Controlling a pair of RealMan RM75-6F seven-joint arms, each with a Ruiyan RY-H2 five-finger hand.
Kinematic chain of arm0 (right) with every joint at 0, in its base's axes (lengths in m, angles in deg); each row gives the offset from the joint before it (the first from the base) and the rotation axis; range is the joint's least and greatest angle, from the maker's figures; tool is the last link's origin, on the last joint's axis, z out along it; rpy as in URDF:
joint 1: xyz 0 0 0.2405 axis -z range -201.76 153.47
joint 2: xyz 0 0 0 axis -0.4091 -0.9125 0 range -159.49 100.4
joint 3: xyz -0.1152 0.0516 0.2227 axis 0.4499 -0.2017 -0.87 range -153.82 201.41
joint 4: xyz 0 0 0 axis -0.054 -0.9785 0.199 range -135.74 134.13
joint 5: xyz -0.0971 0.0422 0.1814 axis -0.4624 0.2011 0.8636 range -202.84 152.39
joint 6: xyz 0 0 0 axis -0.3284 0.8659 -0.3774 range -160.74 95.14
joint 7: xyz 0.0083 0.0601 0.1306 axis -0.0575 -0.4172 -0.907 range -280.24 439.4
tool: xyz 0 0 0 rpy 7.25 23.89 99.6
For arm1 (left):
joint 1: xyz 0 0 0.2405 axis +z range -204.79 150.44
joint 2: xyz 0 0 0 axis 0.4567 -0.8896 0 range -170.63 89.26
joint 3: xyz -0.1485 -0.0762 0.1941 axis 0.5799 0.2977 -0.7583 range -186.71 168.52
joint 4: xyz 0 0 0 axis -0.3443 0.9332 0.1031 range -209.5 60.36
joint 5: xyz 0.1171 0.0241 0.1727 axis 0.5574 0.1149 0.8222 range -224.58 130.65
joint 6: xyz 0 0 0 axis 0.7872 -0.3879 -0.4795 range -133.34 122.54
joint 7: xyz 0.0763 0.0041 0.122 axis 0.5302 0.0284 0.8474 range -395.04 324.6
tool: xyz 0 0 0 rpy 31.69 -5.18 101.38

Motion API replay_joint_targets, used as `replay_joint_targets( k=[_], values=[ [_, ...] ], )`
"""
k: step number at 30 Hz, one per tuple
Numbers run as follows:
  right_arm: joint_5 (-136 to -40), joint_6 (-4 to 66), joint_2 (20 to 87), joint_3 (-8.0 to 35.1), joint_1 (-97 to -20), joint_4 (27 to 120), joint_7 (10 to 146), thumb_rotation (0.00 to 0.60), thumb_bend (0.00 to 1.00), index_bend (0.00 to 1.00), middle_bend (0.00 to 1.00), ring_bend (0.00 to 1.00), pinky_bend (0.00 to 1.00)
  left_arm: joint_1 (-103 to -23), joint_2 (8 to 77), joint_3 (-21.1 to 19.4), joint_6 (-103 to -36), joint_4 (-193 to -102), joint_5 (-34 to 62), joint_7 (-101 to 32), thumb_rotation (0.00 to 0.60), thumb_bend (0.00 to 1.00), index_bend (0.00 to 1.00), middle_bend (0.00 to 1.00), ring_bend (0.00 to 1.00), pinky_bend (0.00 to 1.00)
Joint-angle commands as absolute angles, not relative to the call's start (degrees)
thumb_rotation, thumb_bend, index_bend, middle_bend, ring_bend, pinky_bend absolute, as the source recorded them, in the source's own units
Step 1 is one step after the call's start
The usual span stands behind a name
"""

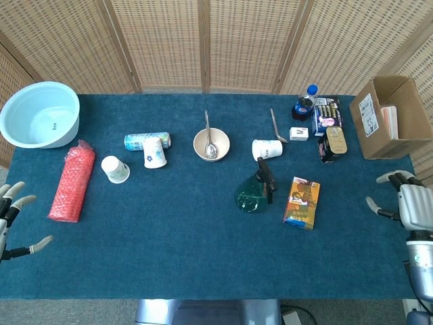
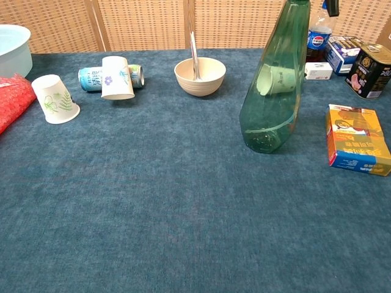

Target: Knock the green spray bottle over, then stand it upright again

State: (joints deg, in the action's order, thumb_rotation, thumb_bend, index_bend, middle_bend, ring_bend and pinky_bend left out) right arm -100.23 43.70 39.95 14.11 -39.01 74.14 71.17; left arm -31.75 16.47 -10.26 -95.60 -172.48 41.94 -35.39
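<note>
bowl (image 1: 211,144): spoon (image 1: 209,135) inside | green spray bottle (image 1: 255,191): upright

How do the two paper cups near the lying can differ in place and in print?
The left cup has a green leaf print and stands mouth down, apart from the can. The right cup has a small purple flower print, stands mouth down, and is right in front of the can, hiding part of it. Both are white paper cups on the blue table.
</note>
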Motion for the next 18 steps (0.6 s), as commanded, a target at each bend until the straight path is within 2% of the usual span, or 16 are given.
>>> replay_joint_targets(
  k=[1, 9, 18],
  values=[
    [-98.19, 45.24, 38.22, 14.57, -36.69, 77.19, 75.58, 0.481, 0.30, 0.39, 0.37, 0.22, 0.36, -30.90, 17.25, -11.02, -95.46, -172.21, 41.80, -35.11, 0.333, 0.17, 0.23, 0.11, 0.02, 0.14],
    [-97.30, 48.57, 36.61, 14.79, -33.35, 81.19, 77.98, 0.479, 0.28, 0.39, 0.36, 0.19, 0.36, -28.95, 18.51, -11.93, -95.34, -171.84, 41.13, -35.19, 0.382, 0.17, 0.23, 0.11, 0.02, 0.15],
    [-97.20, 47.93, 35.44, 15.02, -32.15, 83.11, 77.14, 0.483, 0.27, 0.39, 0.34, 0.18, 0.36, -28.33, 18.63, -11.36, -95.70, -171.82, 41.15, -34.91, 0.424, 0.17, 0.23, 0.09, 0.01, 0.15]
  ],
)
